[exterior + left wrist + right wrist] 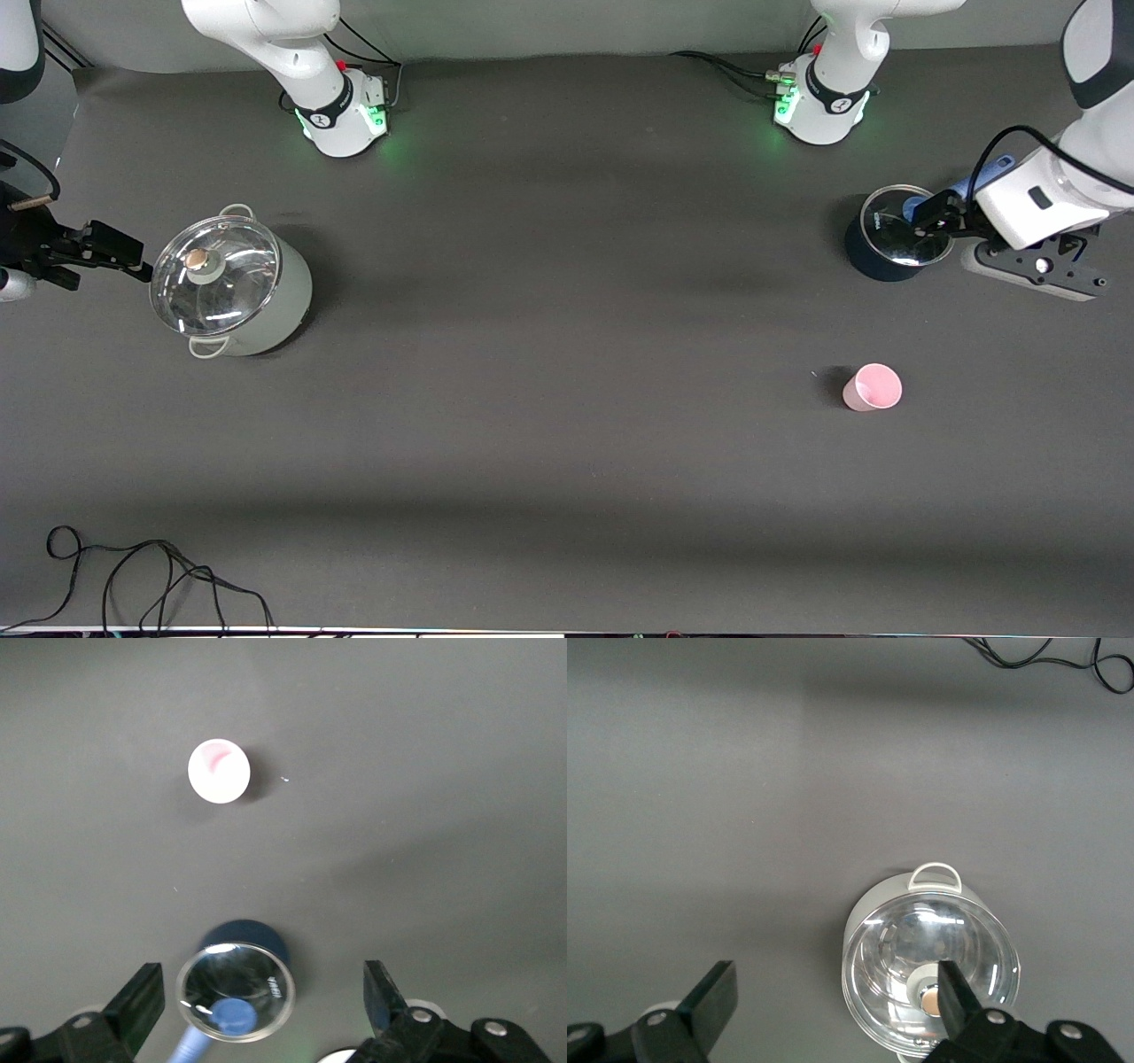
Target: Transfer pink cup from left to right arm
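Observation:
The pink cup stands upright on the dark table toward the left arm's end, nearer the front camera than the small dark-blue pot. It also shows in the left wrist view, pale and round from above. My left gripper hangs open and empty over the small pot, well apart from the cup; in its own view the jaws stand wide. My right gripper is open and empty beside the large pot at the right arm's end, as its own view also shows.
The small pot has a glass lid with a blue knob and a blue handle. The large pale pot has a glass lid and loop handles. A black cable lies at the table's near edge, toward the right arm's end.

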